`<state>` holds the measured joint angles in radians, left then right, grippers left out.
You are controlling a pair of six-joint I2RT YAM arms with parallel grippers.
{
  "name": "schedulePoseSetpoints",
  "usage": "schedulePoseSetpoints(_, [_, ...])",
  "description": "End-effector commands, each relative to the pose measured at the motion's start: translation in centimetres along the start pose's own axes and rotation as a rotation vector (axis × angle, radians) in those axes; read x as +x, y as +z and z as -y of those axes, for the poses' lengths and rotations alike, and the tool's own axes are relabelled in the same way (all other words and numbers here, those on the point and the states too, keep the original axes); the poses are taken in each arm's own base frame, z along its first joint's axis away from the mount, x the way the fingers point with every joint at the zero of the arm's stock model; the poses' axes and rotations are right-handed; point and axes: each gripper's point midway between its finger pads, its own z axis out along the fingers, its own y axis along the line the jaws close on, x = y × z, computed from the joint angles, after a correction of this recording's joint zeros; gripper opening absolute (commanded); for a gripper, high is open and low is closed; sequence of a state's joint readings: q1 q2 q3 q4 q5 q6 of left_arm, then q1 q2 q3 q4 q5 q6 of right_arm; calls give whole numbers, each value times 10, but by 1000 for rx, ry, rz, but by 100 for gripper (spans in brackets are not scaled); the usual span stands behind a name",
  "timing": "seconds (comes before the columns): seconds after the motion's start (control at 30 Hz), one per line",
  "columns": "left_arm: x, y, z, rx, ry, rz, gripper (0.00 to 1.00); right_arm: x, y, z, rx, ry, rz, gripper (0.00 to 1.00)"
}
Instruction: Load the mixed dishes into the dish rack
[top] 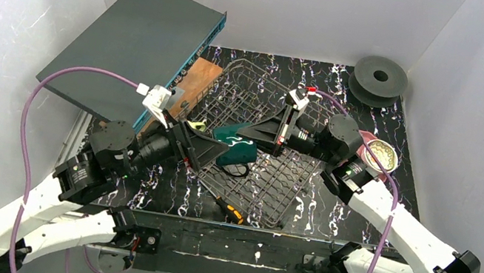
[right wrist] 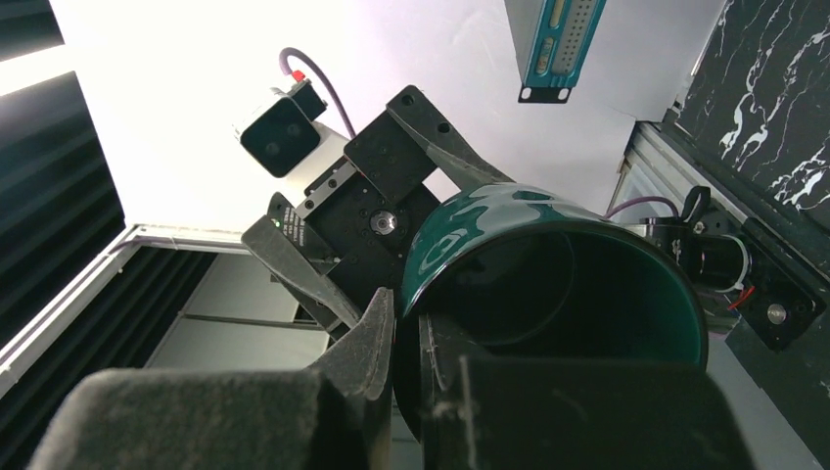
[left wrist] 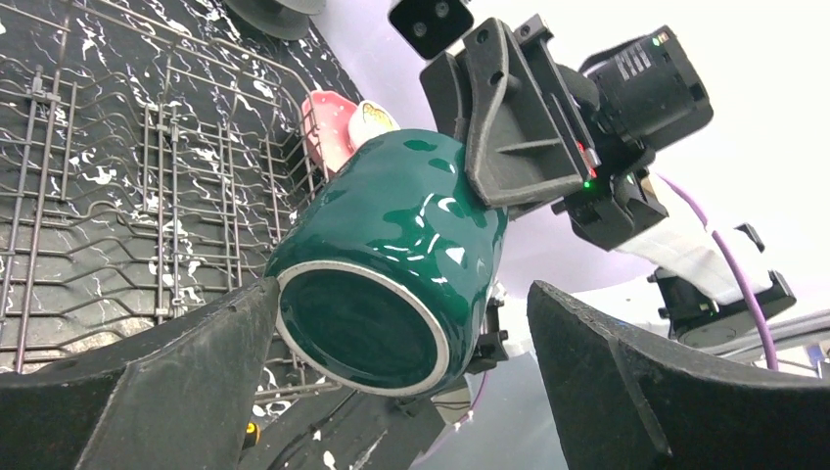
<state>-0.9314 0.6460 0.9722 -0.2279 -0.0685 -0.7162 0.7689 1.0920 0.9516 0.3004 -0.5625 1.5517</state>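
Note:
The dark green mug hangs on its side above the dish rack. My right gripper is shut on the mug's rim; in the right wrist view its fingers pinch the mug's wall. My left gripper is open around the mug's base; one finger is next to the base and the other stands apart. The pink plate lies right of the rack with a pale dish on it. The other dishes are hidden.
A big dark grey flat box leans at the back left, with a wooden board beside it. A black spool disc sits at the back right. A yellow-black screwdriver lies at the rack's front edge. White walls surround the table.

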Motion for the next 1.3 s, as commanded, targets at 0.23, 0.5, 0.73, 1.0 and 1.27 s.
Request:
schedulePoseSetpoints(0.23, [6, 13, 13, 72, -62, -11, 98, 12, -11, -83, -227, -98, 9, 1])
schedulePoseSetpoints(0.5, [3, -6, -12, -47, -16, 7, 98, 15, -20, -86, -231, -102, 34, 1])
schedulePoseSetpoints(0.73, [2, -9, -4, 21, -51, 45, 98, 19, -15, -99, -268, -94, 0, 1])
schedulePoseSetpoints(1.0, [0, 5, 17, 103, -69, 25, 98, 24, -9, -93, -270, -68, -13, 1])
schedulePoseSetpoints(1.27, [-3, 11, 24, 148, -113, 53, 98, 20, -9, -88, -265, -71, 16, 1])
